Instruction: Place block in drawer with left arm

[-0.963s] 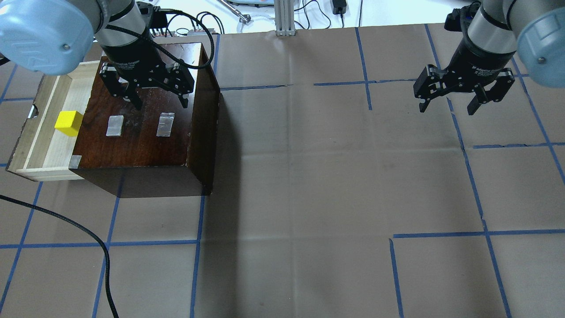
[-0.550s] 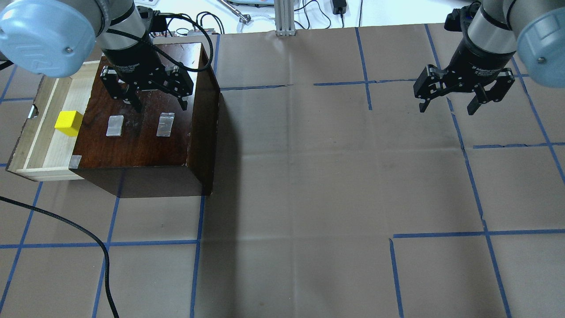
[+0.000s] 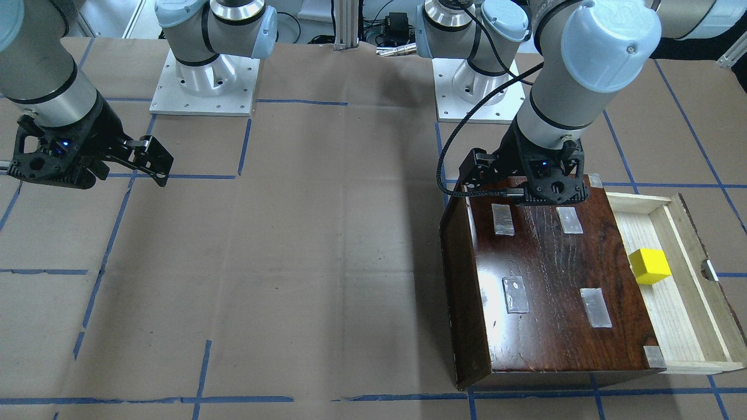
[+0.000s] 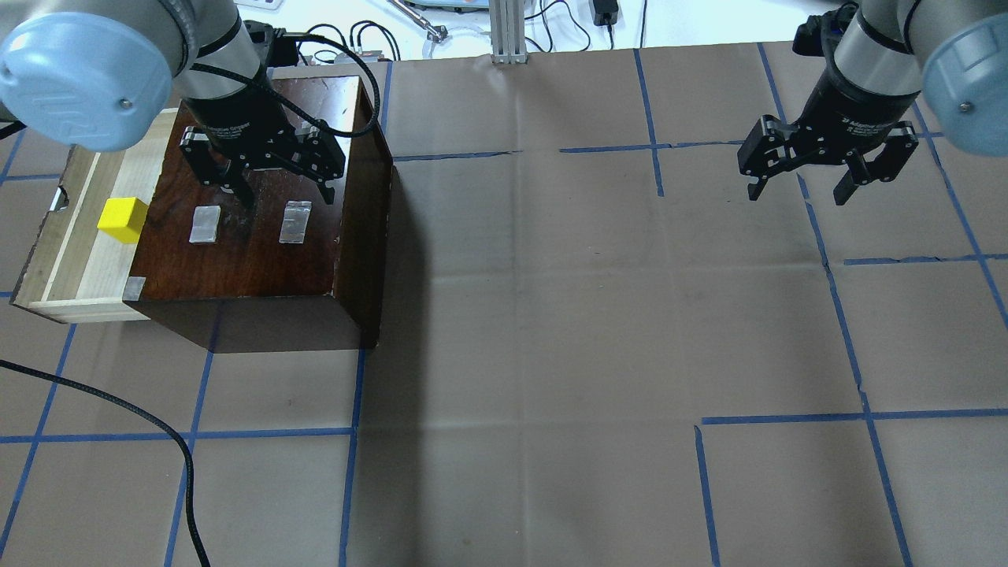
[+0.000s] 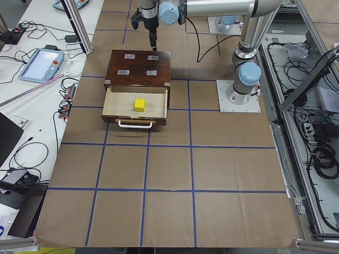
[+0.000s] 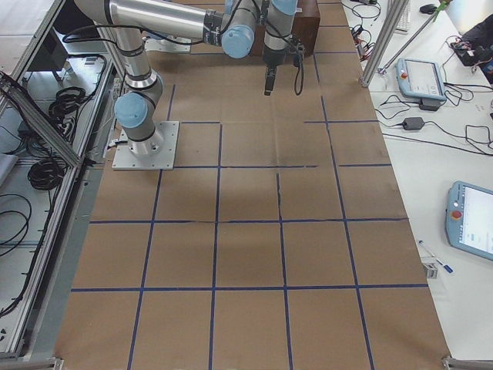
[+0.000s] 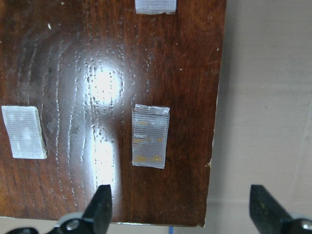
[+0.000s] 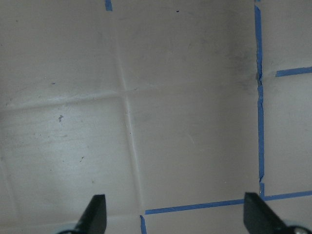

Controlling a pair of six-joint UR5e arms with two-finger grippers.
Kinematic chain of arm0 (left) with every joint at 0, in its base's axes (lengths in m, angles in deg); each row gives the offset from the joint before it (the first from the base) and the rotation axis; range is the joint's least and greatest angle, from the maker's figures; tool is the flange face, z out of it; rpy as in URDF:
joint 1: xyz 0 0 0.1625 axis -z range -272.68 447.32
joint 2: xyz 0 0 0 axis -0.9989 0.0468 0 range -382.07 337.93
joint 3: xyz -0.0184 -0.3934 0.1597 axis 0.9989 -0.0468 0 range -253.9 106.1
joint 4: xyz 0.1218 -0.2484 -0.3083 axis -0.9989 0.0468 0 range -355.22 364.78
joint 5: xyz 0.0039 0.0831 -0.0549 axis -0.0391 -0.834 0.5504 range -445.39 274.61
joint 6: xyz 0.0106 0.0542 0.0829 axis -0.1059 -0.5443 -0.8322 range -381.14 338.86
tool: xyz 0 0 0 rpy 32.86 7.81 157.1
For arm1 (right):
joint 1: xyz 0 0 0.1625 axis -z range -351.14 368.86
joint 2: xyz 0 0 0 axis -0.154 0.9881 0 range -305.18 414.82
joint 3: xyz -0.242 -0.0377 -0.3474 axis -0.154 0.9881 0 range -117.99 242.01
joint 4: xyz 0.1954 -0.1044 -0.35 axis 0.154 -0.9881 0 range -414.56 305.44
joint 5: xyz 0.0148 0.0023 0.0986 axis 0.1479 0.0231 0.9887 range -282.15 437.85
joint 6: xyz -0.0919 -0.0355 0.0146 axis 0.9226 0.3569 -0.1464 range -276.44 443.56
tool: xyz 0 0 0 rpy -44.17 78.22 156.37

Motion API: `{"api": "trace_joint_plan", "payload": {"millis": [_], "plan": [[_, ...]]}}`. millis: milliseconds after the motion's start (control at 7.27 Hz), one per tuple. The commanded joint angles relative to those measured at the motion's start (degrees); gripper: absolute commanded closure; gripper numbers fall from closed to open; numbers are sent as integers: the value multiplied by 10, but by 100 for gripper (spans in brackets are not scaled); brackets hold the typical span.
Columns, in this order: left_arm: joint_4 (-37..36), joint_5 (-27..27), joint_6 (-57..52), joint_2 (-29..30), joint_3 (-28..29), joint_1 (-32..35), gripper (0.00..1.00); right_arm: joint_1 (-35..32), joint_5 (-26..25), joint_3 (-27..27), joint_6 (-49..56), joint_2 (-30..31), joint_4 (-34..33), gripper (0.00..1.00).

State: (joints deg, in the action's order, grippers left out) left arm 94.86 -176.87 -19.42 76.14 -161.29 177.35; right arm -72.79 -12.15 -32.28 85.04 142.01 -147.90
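The yellow block (image 4: 122, 219) lies in the open drawer (image 4: 83, 272), so placing looks done; the left gripper (image 4: 285, 197) (jaws apart, empty) hovers over the wooden box (image 4: 252, 260); next it need only lift clear; the right gripper (image 4: 798, 195) is likewise spread.

No text can be read. White print on the left gripper (image 4: 287, 197) and the right gripper (image 4: 798, 195) is too small to make out.
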Motion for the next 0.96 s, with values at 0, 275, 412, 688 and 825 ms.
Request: {"api": "trace_joint_plan", "payload": {"millis": [0, 275, 412, 688, 825], "plan": [[-17, -1, -14, -1, -6, 0, 1, 0, 0, 0, 0, 0, 0, 0], [-18, 0, -16, -2, -7, 0, 1, 0, 0, 0, 0, 0, 0, 0], [-18, -1, -16, -2, -7, -1, 1, 0, 0, 1, 0, 0, 0, 0], [-27, 1, -16, 3, -6, -2, 1, 0, 0, 0, 0, 0, 0, 0], [-28, 1, -16, 3, -6, -2, 1, 0, 0, 0, -1, 0, 0, 0]]}}
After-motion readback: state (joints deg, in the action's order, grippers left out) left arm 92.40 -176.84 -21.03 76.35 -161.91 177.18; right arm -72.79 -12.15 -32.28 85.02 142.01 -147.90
